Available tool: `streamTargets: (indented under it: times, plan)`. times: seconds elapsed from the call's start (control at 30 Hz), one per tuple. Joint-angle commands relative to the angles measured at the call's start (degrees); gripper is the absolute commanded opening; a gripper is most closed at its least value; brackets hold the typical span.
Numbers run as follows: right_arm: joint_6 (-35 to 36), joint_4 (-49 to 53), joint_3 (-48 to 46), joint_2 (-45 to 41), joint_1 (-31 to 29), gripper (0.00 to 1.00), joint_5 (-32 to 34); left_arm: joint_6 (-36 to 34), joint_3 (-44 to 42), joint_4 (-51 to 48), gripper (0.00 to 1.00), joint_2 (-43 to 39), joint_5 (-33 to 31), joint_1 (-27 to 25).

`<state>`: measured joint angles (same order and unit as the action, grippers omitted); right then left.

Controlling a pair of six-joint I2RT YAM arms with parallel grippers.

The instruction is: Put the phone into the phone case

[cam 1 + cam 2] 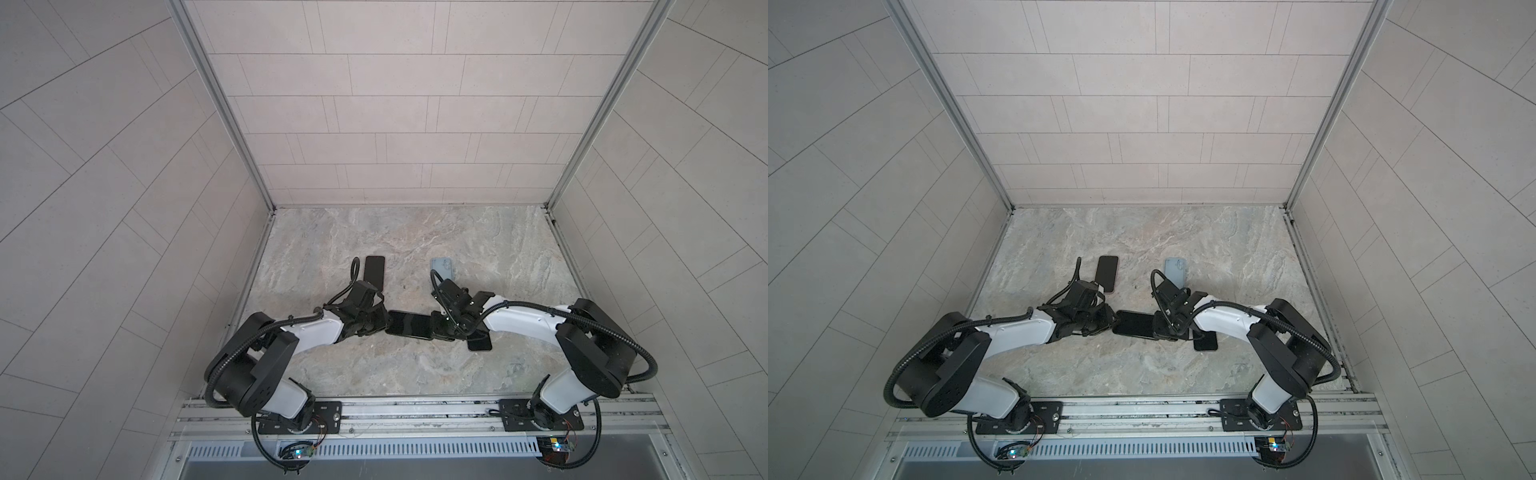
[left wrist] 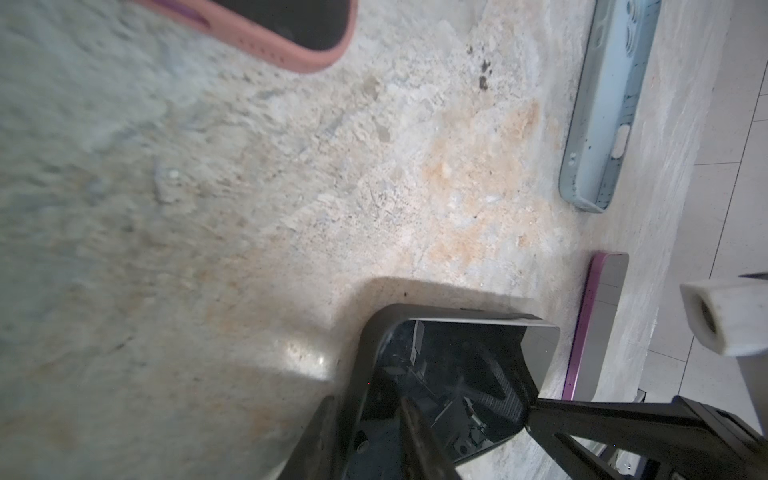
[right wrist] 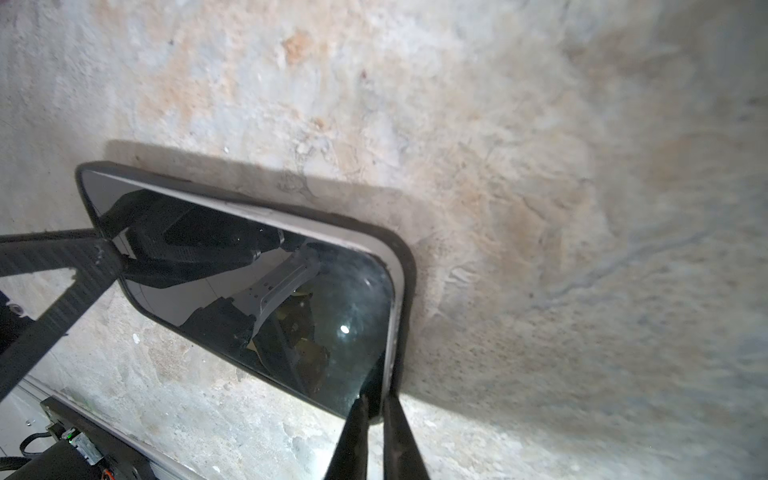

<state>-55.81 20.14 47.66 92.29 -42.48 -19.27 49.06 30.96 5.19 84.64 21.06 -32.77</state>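
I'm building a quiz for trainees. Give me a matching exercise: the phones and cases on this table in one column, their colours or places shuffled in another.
1 middle phone
2 empty case
3 bare phone
4 cased phone lying free

A pink
B black rim, between left gripper and right gripper
C light blue
D purple edge

Pairs: 1-B, 2-C, 3-D, 4-A

Glossy black slab phone (image 1: pixel 409 325), matte black rubber case (image 3: pixel 409 266); salmon-pink silicone case (image 2: pixel 291 54); pale-blue case (image 2: pixel 602 124); purple-edged phone (image 2: pixel 598 324); grey-beige veined stone tabletop (image 1: pixel 415 232).
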Motion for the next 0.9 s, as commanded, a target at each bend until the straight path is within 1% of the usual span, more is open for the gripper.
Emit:
streamTargets:
  times: [0.0, 0.13, 0.23, 0.47, 0.57, 0.7, 0.87]
  plan:
    - [-0.3, -5.1, -1.4, 5.8, -1.8, 0.11, -0.9, -0.4, 0.6, -0.1, 0.32, 1.4, 2.5, -0.9]
    - [-0.1, -4.7, -1.1, 5.6, -1.8, 0.11, -0.9, -0.4, 0.7, -0.2, 0.32, 1.5, 2.5, -0.9]
    - [1.0, -2.6, 0.1, 4.3, -1.9, 0.11, 0.0, -0.4, 0.7, -0.2, 0.32, 1.4, 2.5, -0.9]
    - [7.0, 8.2, 5.4, -1.3, -1.8, 0.14, 7.2, -0.4, 0.7, -0.1, 0.32, 1.4, 2.4, -0.8]
    - [7.7, 8.5, 5.4, -3.8, -1.9, 0.10, 7.6, -0.4, 0.6, -0.1, 0.32, 1.3, 2.2, -0.8]
    - [10.0, 10.4, 6.4, -5.6, -1.9, 0.09, 9.5, -0.4, 0.5, -0.2, 0.32, 1.1, 2.2, -0.8]
    - [15.7, 15.0, 11.3, -4.6, -0.9, 0.15, 13.0, -0.4, 0.3, -0.1, 0.32, 0.6, 1.8, -0.8]
